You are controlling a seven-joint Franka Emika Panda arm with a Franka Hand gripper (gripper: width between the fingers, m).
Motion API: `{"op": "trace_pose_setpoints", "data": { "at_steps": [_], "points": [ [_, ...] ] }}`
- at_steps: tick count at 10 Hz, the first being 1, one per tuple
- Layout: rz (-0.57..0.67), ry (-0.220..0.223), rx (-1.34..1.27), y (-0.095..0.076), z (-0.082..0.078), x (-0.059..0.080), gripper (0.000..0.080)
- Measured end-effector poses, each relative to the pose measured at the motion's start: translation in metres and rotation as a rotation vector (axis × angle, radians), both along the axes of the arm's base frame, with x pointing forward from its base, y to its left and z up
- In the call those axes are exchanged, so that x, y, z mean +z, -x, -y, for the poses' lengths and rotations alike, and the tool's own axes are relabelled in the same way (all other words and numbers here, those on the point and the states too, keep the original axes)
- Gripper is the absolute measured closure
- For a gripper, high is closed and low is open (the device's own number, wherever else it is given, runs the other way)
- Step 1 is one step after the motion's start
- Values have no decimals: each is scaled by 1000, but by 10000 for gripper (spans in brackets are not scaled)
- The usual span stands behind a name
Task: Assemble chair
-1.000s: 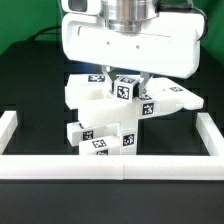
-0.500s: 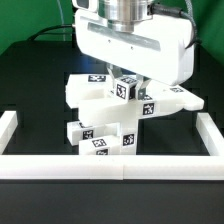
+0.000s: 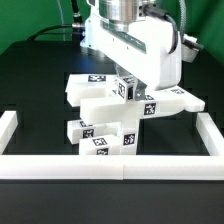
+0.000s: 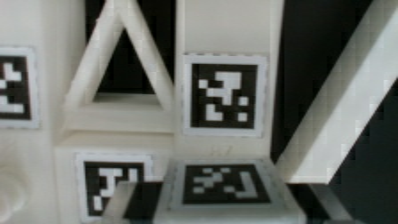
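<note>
exterior view: we see the half-built chair standing at the middle of the black tabletop, just behind the white border rail that runs along the tabletop's near edge. it is a stack of white blocky parts with black-and-white tags. a wide flat panel juts toward the exterior view's right, and smaller tagged pieces sit under it. the robot arm comes down from above with its broad white hand tilted. the gripper sits right on top of a tagged leg block at the top of the stack. we take the jaws as partly open, and most likely they pinch the block.

wrist view: we look close and blurred at the chair's white parts. an upright panel carries a tag, slanted brace bars stand beside it against a dark gap, and two more tags sit on the pieces nearest the camera.
</note>
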State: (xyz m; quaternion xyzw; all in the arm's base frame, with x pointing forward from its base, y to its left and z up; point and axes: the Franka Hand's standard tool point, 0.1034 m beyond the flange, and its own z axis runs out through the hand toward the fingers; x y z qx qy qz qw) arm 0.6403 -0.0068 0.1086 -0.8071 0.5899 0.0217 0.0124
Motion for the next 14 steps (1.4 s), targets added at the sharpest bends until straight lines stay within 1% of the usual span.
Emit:
{"op": "trace_pose_setpoints", "data": {
  "at_steps": [2, 5, 8, 13, 14],
  "points": [
    [26, -10, -127, -4, 1, -1, 528],
    [33, -26, -332, -6, 0, -1, 528],
    [44, -45, -518, -10, -5, 0, 528],
    [17, -72, -876, -11, -13, 0, 528],
    [16, -77, -883, -11, -15, 0, 528]
  ]
}}
